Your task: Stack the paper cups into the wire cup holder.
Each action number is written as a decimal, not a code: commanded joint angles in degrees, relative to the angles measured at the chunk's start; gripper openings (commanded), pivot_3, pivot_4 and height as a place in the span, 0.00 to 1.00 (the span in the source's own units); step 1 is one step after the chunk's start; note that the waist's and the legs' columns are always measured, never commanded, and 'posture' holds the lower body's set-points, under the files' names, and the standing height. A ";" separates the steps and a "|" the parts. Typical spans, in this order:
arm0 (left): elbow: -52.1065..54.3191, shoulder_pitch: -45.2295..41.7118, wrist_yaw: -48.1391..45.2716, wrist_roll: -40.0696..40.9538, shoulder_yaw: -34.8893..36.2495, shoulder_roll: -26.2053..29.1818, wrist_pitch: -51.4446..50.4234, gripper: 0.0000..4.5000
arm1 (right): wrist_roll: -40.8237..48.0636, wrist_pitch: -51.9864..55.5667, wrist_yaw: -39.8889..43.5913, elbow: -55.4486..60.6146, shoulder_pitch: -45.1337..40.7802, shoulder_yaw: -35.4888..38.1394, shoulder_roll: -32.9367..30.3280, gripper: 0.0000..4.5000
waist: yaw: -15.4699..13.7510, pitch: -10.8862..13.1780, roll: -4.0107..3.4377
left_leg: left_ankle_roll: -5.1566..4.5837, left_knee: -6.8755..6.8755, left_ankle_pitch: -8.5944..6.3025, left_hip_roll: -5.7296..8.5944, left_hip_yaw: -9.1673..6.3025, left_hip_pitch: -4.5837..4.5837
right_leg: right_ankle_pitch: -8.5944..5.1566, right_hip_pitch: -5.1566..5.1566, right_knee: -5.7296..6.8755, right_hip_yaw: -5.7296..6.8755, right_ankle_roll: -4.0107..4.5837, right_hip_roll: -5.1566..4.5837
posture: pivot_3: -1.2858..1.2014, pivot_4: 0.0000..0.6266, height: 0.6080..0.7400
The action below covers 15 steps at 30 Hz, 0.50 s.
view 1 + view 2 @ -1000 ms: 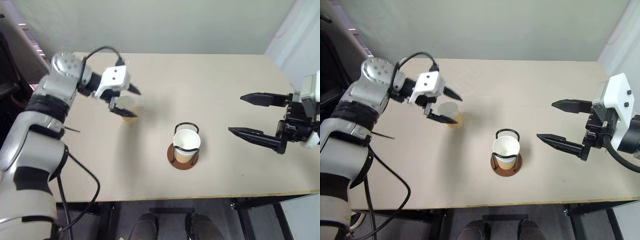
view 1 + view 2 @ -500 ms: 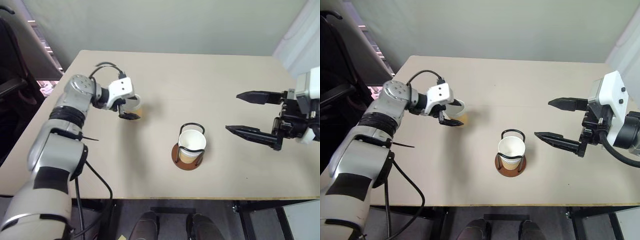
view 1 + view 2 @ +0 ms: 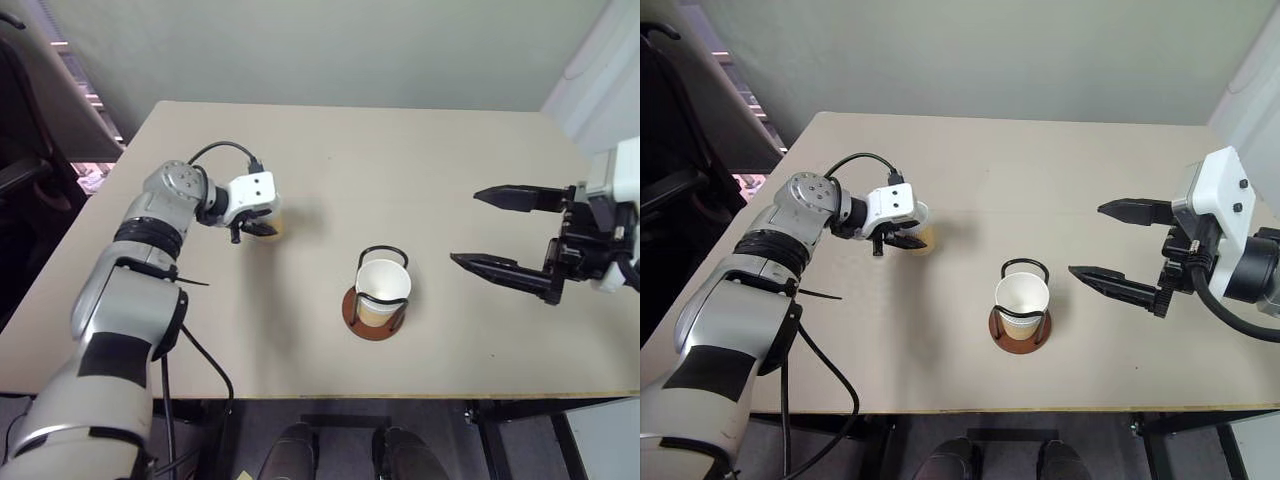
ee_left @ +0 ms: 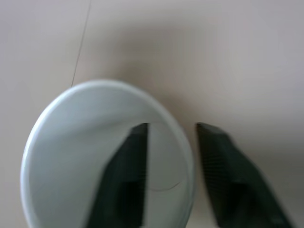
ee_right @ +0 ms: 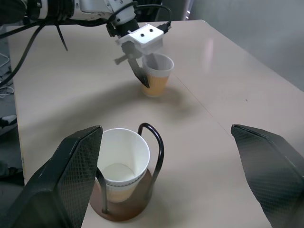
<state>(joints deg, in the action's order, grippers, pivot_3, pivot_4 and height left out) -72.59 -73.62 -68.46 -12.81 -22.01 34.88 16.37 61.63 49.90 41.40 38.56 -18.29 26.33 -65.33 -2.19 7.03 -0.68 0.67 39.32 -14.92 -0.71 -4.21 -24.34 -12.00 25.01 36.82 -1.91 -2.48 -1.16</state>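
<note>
Left wrist view puts it right up close: the tan paper cup with the white inside and rolled white rim (image 4: 107, 156) has one black finger (image 4: 126, 175) down inside its mouth and the other (image 4: 228, 175) outside the wall, so the left gripper (image 3: 902, 240) is still closing on the rim at one side. That cup stands on the desk (image 3: 1060, 170) on the robot's left, well apart from the black wire cup holder on its round reddish-brown base (image 3: 1018, 328).

For doing this step well, a lip grip like that on thin paper probably wants gentle pressure, or the rim could fold. Best bet is a straight lift, keeping the cup upright, then coming in above the holder rather than from the side, since the arched wire loop (image 3: 1025, 267) stands taller than the cup mouth and would likely snag it.

The holder already has a matching paper cup (image 3: 1021, 300) sitting in it, mouth up, so the carried one has to nest straight down into that.

Otherwise the desk between cup and holder is bare. The right gripper (image 3: 1120, 248) hangs off on the right of the holder with its fingers spread wide and nothing in them, near enough to watch during the drop-in.
</note>
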 commanded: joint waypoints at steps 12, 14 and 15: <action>7.11 -6.82 -19.04 6.20 8.47 -0.63 5.55 0.01 | 0.67 -0.14 -1.79 1.12 0.33 3.48 -0.56 1.00 | 0.02 -0.01 0.01 | -0.14 0.01 -0.08 0.04 0.06 -0.02 | -0.07 0.01 0.00 -0.09 -0.12 -0.02 | 0.52 0.24 1.00; 11.69 -7.92 -23.15 12.28 7.37 -1.69 6.03 0.01 | 0.73 -0.08 -1.77 1.20 0.67 4.25 -0.73 1.00 | -0.15 0.01 0.02 | -0.18 0.03 -0.11 0.02 0.00 -0.07 | -0.09 0.01 0.00 -0.13 -0.15 -0.10 | 0.52 0.24 1.00; 15.95 -8.09 -23.97 17.38 5.05 -1.62 5.38 0.01 | 0.78 -0.03 -1.49 1.13 0.94 4.97 -0.94 1.00 | -0.34 0.01 0.02 | -0.20 0.06 -0.12 0.06 0.02 -0.10 | -0.10 0.03 -0.01 -0.09 -0.16 -0.05 | 0.52 0.24 1.00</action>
<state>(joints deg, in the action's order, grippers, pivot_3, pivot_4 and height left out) -63.85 -78.59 -89.60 -3.00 -15.87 33.17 21.33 61.66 50.14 40.22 38.76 -17.18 28.08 -65.34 -2.53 7.03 -0.66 0.44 39.46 -15.06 -0.65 -4.27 -24.52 -12.12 25.05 36.82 -2.02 -2.68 -1.24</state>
